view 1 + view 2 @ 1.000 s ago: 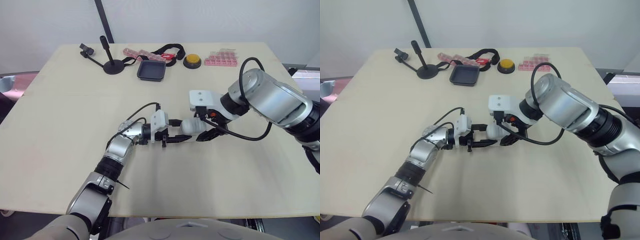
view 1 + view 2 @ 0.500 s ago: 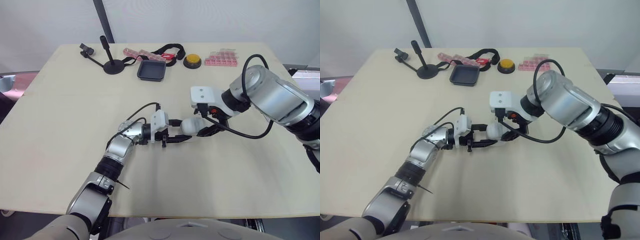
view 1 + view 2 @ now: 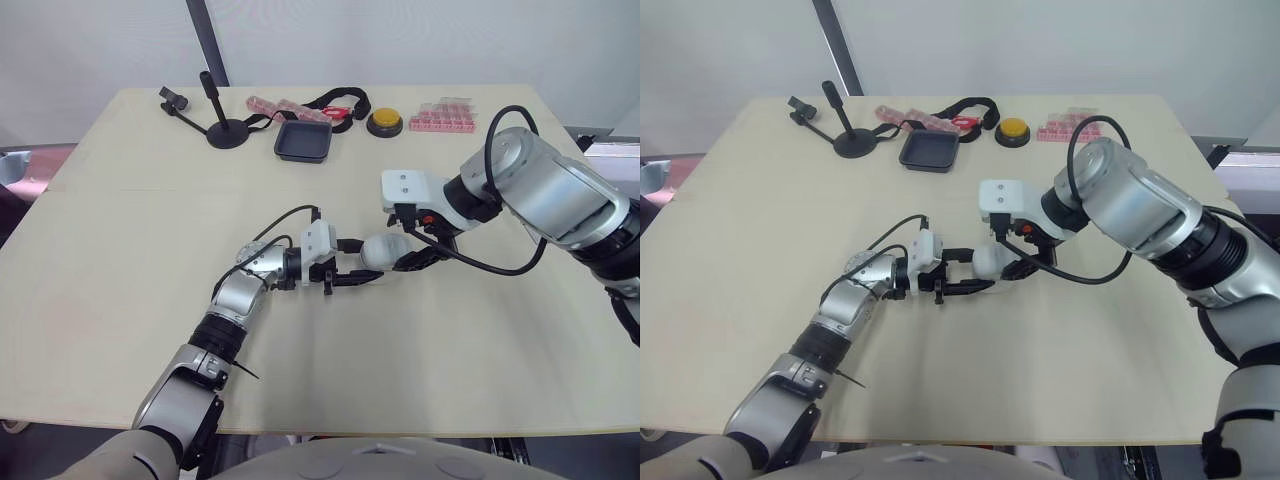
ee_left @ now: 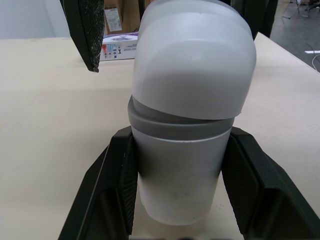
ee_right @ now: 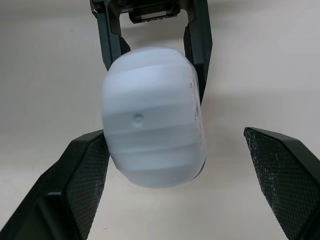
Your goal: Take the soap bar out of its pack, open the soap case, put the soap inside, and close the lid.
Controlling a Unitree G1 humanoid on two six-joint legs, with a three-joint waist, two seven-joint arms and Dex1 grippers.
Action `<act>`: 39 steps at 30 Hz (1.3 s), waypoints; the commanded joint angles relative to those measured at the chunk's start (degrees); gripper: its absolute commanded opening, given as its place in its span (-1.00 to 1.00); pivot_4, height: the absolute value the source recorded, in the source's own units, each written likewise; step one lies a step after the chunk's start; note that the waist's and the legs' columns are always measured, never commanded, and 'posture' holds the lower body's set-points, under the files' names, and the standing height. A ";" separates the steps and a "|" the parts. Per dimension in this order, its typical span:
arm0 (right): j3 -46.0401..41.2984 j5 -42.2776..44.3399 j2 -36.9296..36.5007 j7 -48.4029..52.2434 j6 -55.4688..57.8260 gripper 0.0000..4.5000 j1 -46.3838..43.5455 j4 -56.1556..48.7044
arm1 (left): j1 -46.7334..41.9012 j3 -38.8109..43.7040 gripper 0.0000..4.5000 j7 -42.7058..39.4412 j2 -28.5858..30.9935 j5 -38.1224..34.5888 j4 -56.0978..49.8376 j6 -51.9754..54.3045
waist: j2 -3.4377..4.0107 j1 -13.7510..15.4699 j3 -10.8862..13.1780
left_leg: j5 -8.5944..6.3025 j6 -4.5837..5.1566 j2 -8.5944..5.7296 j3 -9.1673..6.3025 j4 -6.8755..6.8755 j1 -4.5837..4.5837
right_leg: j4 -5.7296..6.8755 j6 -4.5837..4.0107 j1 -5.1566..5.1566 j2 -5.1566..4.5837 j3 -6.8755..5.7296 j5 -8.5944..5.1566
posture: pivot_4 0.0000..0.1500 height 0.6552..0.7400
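While the left pincer pinches the white soap case by its base end, lid on | case sits near the middle of the surface | right pincer spread wide around the lid end, one finger close beside it, the other well apart.

We can read no words, numbers or brand marks. In the left wrist view, a box behind the soap case carries a printed label, but its lettering is too small for us to make out.
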 commanded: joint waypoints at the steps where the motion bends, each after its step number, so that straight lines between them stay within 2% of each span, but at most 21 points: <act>1: -2.78 -0.19 -0.16 0.30 0.27 0.99 -1.91 -0.84 | 0.61 -0.63 -0.17 -0.38 0.31 0.45 -0.76 -0.03 | 0.00 0.00 0.00 | 0.00 0.00 0.00 0.00 0.00 0.00 | 0.00 0.00 0.00 0.00 0.00 0.00 | 1.00 1.00; 23: -3.92 0.30 -0.26 0.96 1.06 0.99 -1.90 -0.88 | 0.62 -0.71 -0.17 -0.54 0.54 0.63 -0.63 -0.29 | 0.00 -0.01 0.00 | 0.00 0.00 0.00 0.00 0.00 0.01 | 0.00 0.00 0.00 0.00 0.00 0.00 | 1.00 1.00; 30: -5.76 1.28 -2.36 1.05 2.03 0.99 -0.45 -2.60 | 0.73 -0.61 -0.17 -0.41 0.70 0.70 -0.52 -0.23 | 0.00 0.00 0.00 | 0.00 0.00 0.00 0.00 0.00 -0.01 | 0.00 0.00 0.00 0.01 0.01 0.00 | 1.00 1.00; 35: -10.82 2.48 -8.88 0.65 2.37 0.99 5.62 -5.54 | 0.74 -0.53 -0.17 -0.33 0.96 0.70 -0.85 -0.02 | -0.02 0.37 -0.01 | 0.00 0.00 0.00 -0.03 0.00 -0.01 | 0.00 0.00 0.02 0.01 0.00 0.00 | 1.00 1.00; 39: -20.32 5.34 -13.64 -2.50 2.47 0.99 16.58 -7.88 | 0.83 -0.21 -0.17 -0.38 1.55 0.50 -1.35 0.35 | -0.03 0.57 0.00 | -0.01 0.00 0.01 0.01 0.02 -0.15 | -0.20 0.00 0.07 0.08 0.18 0.00 | 1.00 1.00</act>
